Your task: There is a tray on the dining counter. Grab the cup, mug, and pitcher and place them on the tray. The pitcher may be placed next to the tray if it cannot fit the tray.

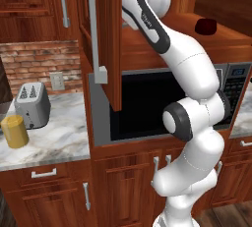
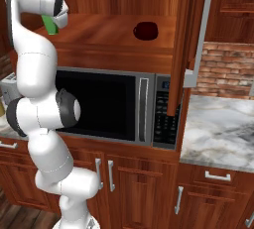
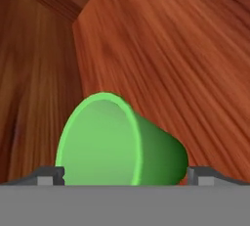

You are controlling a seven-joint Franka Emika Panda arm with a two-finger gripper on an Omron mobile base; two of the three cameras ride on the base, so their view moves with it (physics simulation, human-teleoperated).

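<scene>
A home kitchen, rendered rather than filmed — reddish wood cabinets (image 1: 44, 191) with pale bar handles run below and above a grey-white marble counter (image 1: 59, 137), and a black built-in microwave (image 2: 106, 105) with a keypad sits in the cabinetry. A grey toaster (image 1: 32, 104) stands on the marble before a red brick backsplash (image 1: 34, 64) carrying a wall outlet (image 1: 57, 80). Drinkware fits too — a yellow pitcher (image 1: 15, 130) beside the toaster, a dark mug (image 2: 145, 30) on an open cabinet shelf

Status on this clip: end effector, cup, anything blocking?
End effector open, fingertips either side of the green cup. Cup inside the open cabinet, not yet gripped. Mug on the same shelf, apart. Nothing in the way.
</scene>
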